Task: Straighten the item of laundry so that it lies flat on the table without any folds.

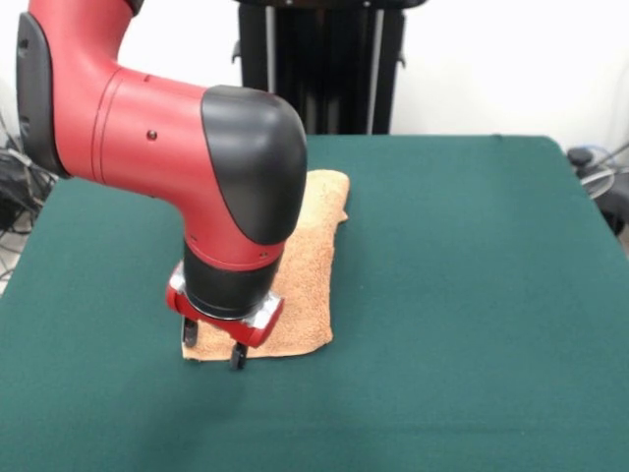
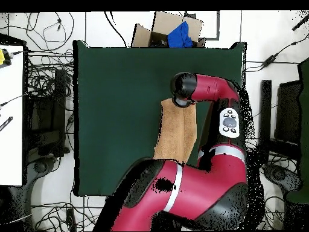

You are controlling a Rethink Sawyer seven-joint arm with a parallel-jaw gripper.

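Note:
The item of laundry (image 1: pixel 310 265), a light orange-tan towel, lies as a long narrow strip on the green table (image 1: pixel 472 295), with a rumpled fold along its far right edge. My gripper (image 1: pixel 213 346) points down at the towel's near left corner. It is open, one fingertip (image 1: pixel 190 334) at the towel's left edge and the other at its near edge. In the overhead view the towel (image 2: pixel 175 133) runs lengthwise across the table (image 2: pixel 114 109), and the arm's wrist (image 2: pixel 183 90) covers its far end and hides the gripper.
A cardboard box holding something blue (image 2: pixel 175 31) sits just past one table edge. Tangled cables (image 2: pixel 45 78) surround the table, and a white surface (image 2: pixel 11 121) stands beside it. More cables (image 1: pixel 600 167) lie by the table's right corner in the front view.

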